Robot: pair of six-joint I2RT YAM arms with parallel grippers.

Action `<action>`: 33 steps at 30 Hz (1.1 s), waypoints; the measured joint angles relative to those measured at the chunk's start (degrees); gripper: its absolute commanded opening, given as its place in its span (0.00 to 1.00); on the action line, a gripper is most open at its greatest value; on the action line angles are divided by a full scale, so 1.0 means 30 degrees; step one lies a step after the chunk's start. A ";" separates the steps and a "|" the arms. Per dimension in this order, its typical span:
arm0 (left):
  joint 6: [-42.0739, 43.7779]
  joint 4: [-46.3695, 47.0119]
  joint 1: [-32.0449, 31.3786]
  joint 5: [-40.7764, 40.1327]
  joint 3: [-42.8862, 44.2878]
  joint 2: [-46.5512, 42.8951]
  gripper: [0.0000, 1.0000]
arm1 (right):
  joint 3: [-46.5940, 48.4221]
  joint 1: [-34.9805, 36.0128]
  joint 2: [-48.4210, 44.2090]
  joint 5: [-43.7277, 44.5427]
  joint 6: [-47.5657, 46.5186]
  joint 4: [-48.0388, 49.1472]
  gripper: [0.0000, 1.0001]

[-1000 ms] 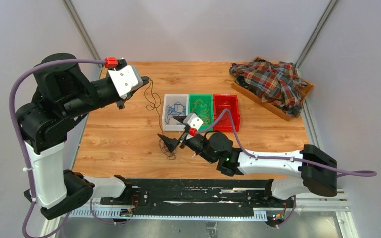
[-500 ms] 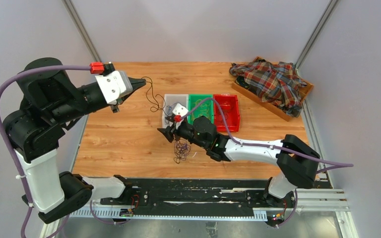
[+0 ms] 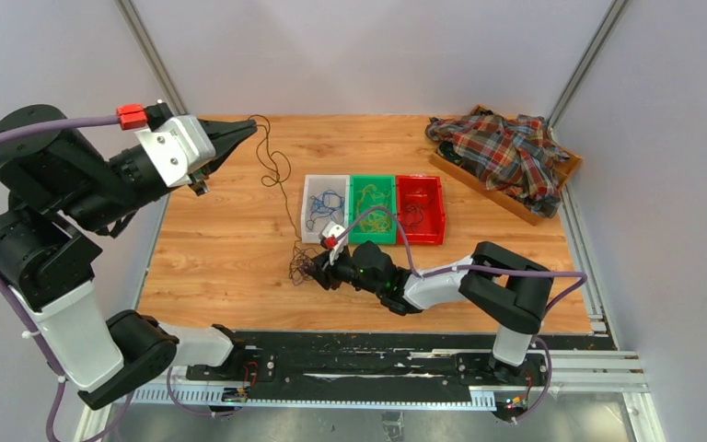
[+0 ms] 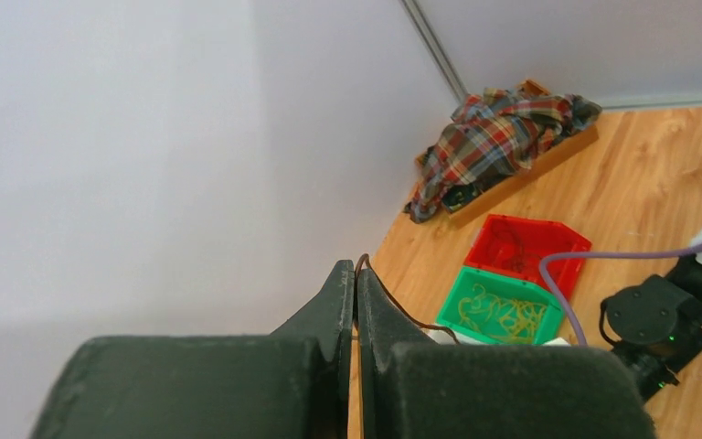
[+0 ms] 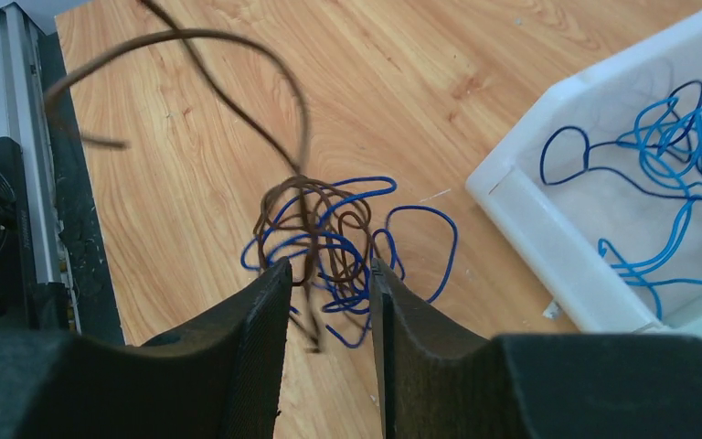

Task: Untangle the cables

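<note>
Your left gripper [image 3: 249, 131] has its fingers pressed together on 1 brown cable [image 3: 277, 175], held high, likely to draw it out of the clump [image 5: 324, 240]; your right gripper [image 5: 329, 302] stands narrowly spread, straddling the clump's near strands, seemingly to anchor it; the white bin [image 5: 528, 224] crowds the fingers' right, while the table [image 5: 192, 183] on their left offers room.

In your right wrist view the brown cable [image 5: 174, 37] is blurred and cut by the top edge; the white bin [image 5: 521, 206] runs off right; the right end effector [image 5: 329, 274] hides near strands of the clump [image 5: 329, 233].
</note>
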 measured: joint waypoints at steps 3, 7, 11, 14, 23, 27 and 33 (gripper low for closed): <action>0.0007 0.0707 0.0000 -0.0430 0.0051 -0.0124 0.00 | -0.0335 0.0000 0.0401 0.0029 0.0597 0.0845 0.37; 0.0007 0.1931 0.0007 -0.1093 0.0051 -0.0313 0.00 | -0.0656 0.0000 0.0976 0.0073 0.1144 0.1632 0.36; 0.0007 0.3424 0.0007 -0.1625 0.0044 -0.0525 0.00 | -0.1435 0.0007 0.1566 0.0291 0.1625 0.2572 0.36; 0.0007 0.4444 0.0007 -0.2171 -0.0080 -0.0750 0.00 | -0.1712 0.0007 0.1559 0.0503 0.1749 0.2637 0.36; 0.0656 1.1497 0.0007 -0.4852 -0.2157 -0.1843 0.00 | -0.2965 0.0015 0.0947 0.1093 0.1749 0.2681 0.37; 0.1188 1.4710 0.0000 -0.5581 -0.1974 -0.1610 0.01 | -0.3359 0.0029 0.0903 0.1384 0.1749 0.2565 0.39; 0.1902 1.9424 0.0000 -0.6783 -0.1923 -0.1311 0.01 | -0.4029 0.0051 0.0532 0.1843 0.1741 0.2397 0.40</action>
